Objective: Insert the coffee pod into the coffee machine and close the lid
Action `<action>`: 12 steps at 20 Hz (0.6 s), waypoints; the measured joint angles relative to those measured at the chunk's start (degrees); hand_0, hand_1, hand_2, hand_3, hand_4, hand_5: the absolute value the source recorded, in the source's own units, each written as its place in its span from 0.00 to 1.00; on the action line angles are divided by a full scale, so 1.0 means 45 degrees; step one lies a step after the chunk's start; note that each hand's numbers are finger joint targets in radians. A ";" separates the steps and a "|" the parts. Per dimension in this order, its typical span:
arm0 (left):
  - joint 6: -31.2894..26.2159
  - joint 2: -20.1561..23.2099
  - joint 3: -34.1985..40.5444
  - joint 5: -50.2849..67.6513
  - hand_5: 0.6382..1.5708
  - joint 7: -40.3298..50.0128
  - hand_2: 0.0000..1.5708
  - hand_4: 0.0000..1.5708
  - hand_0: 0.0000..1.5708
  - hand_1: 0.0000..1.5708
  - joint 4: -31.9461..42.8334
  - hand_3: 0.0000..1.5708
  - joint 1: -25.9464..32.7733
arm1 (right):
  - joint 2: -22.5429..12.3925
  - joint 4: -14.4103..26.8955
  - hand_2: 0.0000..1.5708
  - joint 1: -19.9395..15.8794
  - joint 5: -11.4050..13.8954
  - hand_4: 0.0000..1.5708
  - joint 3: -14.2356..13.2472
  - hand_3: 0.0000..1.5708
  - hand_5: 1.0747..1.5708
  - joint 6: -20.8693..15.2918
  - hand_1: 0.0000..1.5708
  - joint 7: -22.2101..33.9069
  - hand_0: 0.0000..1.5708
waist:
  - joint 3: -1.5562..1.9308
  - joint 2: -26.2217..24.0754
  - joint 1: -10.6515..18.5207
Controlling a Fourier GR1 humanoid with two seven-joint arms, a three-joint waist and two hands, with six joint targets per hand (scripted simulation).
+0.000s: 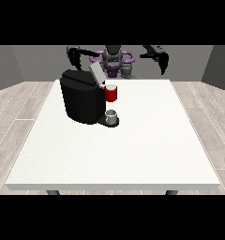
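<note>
The machine (pixel 81 99) stands on the white surface (pixel 133 150), toward the view's left and near the far edge, its lid (pixel 96 73) tilted up and back so the slot beneath is open for loading. A red thing at the machine (pixel 111 93) sits just under the raised lid. Below it, on the machine's low front platform, is a small grey thing (pixel 112 116), upright with its short axis vertical and its top facing up; it could be the pod, but I cannot tell for sure. Both arms are raised well above the surface, back near the robot's body, probably a waiting pose that leaves the machine unobstructed. The robot hand at the view's left (pixel 76 58) hangs above and behind the machine; the robot hand at the view's right (pixel 164 63) hangs well apart from it. Neither holds anything, and how far either is open I cannot tell. Judging from this, the insertion has not begun
</note>
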 measured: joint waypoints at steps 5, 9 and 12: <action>0.0162 0.0372 -0.0055 0.0277 1.00 0.0252 0.00 0.00 0.00 0.00 -0.0666 0.00 0.0275 | 0.0158 0.0708 0.00 -0.0689 0.0212 0.00 0.0043 0.00 1.00 -0.0015 0.00 -0.0178 0.00 | -0.0002 0.0326 -0.0165; 0.0287 0.0399 -0.0170 0.0489 1.00 0.0308 0.00 0.00 0.00 0.00 -0.1074 0.00 0.0677 | 0.0402 0.1033 0.00 -0.1000 0.0562 0.00 0.0309 0.00 1.00 -0.0183 0.00 -0.0047 0.00 | -0.0002 0.0291 -0.0254; 0.0273 0.0709 0.0026 0.0736 1.00 0.0138 0.00 0.08 0.00 0.00 -0.0971 0.00 0.0484 | 0.0487 0.1314 0.00 -0.1481 0.0765 0.00 0.0420 0.00 1.00 -0.0180 0.00 -0.0148 0.00 | -0.0004 0.0662 -0.0338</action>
